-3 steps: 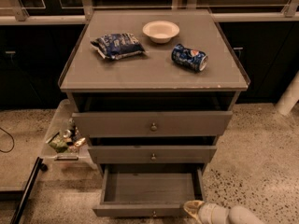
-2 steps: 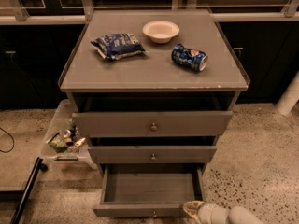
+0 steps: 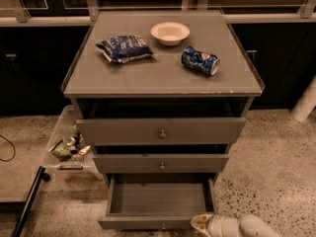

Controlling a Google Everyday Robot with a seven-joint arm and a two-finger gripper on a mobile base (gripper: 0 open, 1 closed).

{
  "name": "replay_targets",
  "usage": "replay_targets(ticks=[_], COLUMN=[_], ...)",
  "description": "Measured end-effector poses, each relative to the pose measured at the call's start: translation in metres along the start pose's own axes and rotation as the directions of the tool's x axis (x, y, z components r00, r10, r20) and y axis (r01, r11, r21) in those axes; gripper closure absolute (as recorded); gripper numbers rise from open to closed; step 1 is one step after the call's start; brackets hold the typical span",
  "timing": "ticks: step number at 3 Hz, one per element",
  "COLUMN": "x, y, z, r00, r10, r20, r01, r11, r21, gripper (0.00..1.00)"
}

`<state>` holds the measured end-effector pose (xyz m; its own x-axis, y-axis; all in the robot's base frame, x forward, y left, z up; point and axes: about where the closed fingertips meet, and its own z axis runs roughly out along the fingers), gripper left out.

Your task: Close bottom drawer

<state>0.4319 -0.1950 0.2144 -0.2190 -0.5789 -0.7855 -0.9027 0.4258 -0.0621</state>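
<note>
Pincer [image 3: 201, 224] sits at my frame's bottom edge, just beside the right end of the bottom drawer's front. It is together, but I cannot tell whether it is touching. The bottom drawer [image 3: 158, 200] is grey and pulled well out, with one small round knob [image 3: 163, 226] at centre. That makes three drawers with the middle drawer [image 3: 160, 163] and top drawer [image 3: 160, 131]. On the tabletop [image 3: 163, 80] are one white bowl [image 3: 170, 32], one blue snack bag [image 3: 123, 48] and one blue can [image 3: 200, 60] on its side.
</note>
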Motion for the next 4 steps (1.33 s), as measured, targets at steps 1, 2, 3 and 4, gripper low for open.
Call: replay_targets(ticks=[1,2,3,4], x=[0.007,0.016,0.023,0.023], y=[0.004,0.011,0.020,0.020], z=[0.007,0.020,0.033,0.035], r00=[1.000,0.994,0.977,0.976], r10=[-0.023,-0.093,-0.180,-0.184], r20=[-0.001,-0.055,-0.118,-0.120], r01=[0.023,0.085,0.160,0.164], r11=[0.9975,0.9885,0.9734,0.9730], r21=[-0.067,-0.125,-0.164,-0.163], gripper=[1.00,1.00,1.00,0.81])
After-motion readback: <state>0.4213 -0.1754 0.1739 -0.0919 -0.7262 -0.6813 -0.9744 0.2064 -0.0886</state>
